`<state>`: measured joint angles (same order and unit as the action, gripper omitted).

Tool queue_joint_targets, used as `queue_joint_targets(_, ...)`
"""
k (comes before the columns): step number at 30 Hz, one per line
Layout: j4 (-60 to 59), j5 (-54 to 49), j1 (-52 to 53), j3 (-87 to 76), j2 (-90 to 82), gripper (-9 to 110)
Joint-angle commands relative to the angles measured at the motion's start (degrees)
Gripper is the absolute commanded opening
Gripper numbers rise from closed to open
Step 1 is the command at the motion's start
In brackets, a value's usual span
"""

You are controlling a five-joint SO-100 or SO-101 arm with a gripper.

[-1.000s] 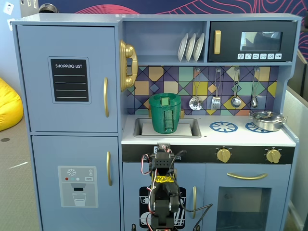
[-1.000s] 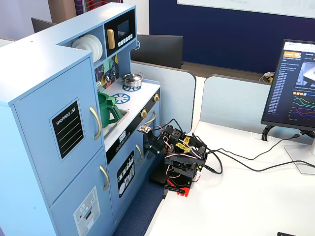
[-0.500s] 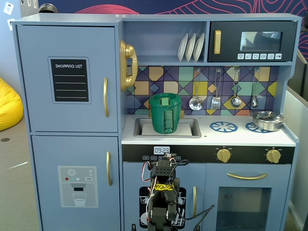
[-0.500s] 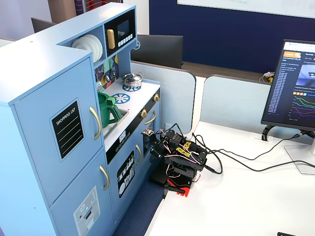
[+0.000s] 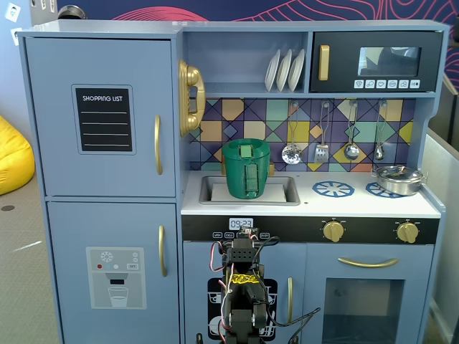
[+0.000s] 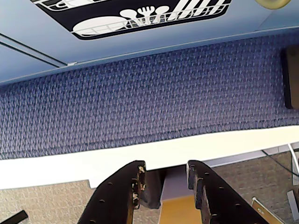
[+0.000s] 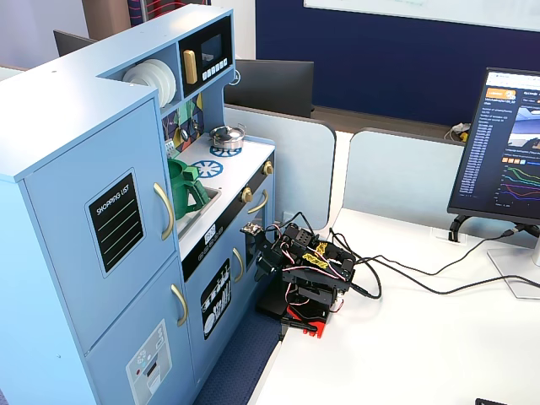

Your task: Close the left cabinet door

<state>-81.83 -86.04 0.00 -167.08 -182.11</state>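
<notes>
The left cabinet door (image 5: pixel 54 143) is light blue with a black "SHOPPING LIST" panel (image 5: pixel 105 119) and a gold handle (image 5: pixel 158 145). It sits flush with the cabinet front in both fixed views, and also shows in a fixed view (image 7: pixel 80 181). My arm (image 5: pixel 244 287) is folded low in front of the kitchen's lower middle, far below and right of that door. It also shows in a fixed view (image 7: pixel 305 274). In the wrist view my gripper (image 6: pixel 164 171) is open and empty, over the white table edge (image 6: pixel 93 163) and blue carpet (image 6: pixel 149 93).
The lower door with a printed dispenser (image 5: pixel 115 276) is under the left door. The small door with printed dishes (image 6: pixel 149 14) is just ahead of my arm. A green pitcher (image 5: pixel 246 168) stands in the sink. A monitor (image 7: pixel 506 152) and cables (image 7: pixel 422 283) are on the table.
</notes>
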Motion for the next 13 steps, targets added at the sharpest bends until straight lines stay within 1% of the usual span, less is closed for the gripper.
queue_joint_targets(1, -5.98, -0.70, -0.44, -4.66, 0.00, 2)
queue_joint_targets(13, -5.98, -0.70, -0.26, -4.66, 0.00, 4)
